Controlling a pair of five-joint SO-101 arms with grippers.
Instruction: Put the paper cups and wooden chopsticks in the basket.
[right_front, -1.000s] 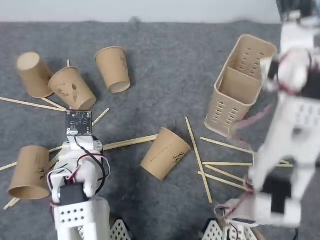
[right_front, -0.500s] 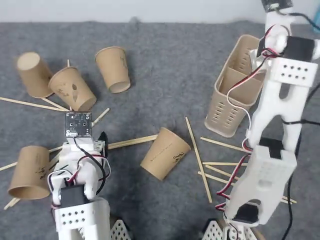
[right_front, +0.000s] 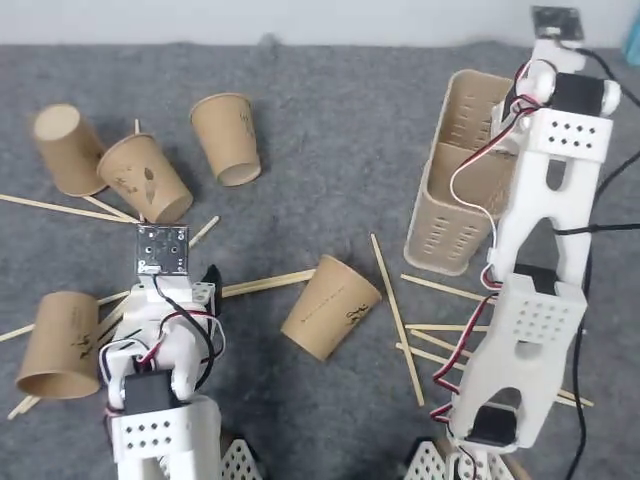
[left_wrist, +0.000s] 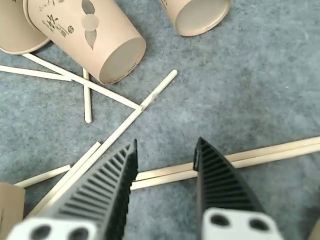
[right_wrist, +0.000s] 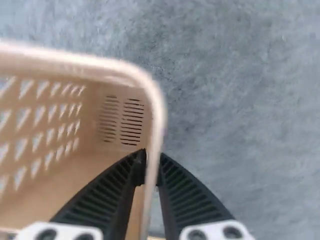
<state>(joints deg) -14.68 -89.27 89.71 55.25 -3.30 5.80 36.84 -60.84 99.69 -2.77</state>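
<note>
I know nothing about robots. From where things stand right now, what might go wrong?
1. The right gripper pinches the basket by one thin wall near a corner. A pull from there may tip or drag the basket instead of moving it cleanly.
2. The left gripper hangs open above two chopsticks lying flat, side by side, on the grey mat. Sticks this thin may slip out, or just one may come up.
</note>
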